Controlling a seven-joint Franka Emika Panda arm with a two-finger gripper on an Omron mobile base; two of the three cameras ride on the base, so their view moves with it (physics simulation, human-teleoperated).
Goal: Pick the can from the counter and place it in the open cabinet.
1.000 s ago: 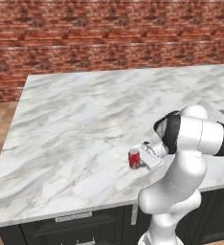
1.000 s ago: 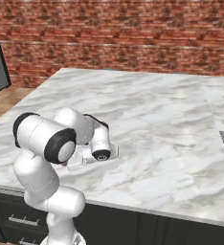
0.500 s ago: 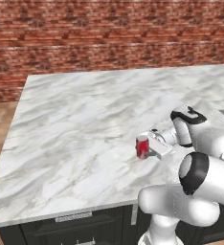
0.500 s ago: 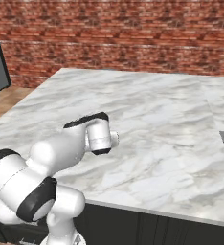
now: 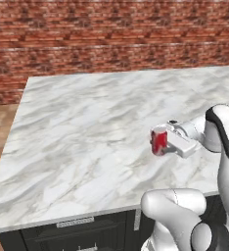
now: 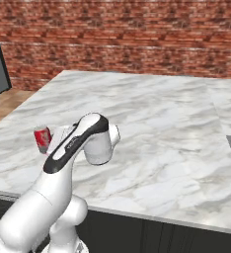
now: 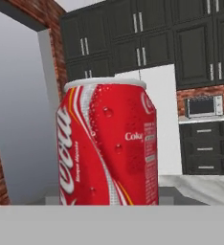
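The can [image 5: 159, 141] is held upright in the closed tool [image 5: 164, 142], raised above the marble desk [image 5: 87, 127] near its front edge. Open slab is seen on every side up to the brick wall [image 5: 111, 44]. Dark cabinets [image 7: 147, 43] are visible beyond the can.
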